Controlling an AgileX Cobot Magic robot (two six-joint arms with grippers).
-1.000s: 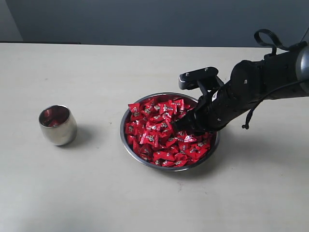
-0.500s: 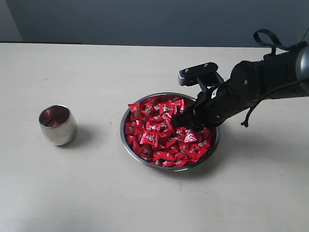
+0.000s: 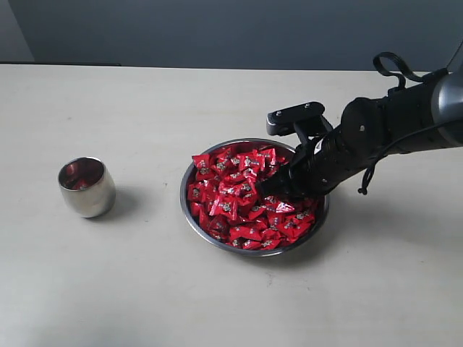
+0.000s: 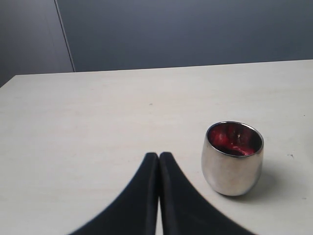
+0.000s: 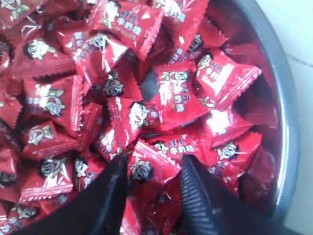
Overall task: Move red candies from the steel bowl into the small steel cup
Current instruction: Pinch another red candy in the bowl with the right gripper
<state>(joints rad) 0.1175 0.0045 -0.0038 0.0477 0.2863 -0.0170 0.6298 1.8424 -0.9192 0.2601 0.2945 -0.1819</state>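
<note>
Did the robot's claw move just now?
Yes, a little. The right gripper has dipped back down into the candies, judged against the rim of the bowl, which stayed put.

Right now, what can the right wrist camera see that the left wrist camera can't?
Only the right wrist view shows the red candies piled in the steel bowl. It also shows the right gripper, open, with one candy between its jaws. Only the left wrist view shows the small steel cup, upright with red inside, the shut left gripper and the grey wall behind. Both views show a black gripper, something shiny and steel, and some of the pale table.
</note>
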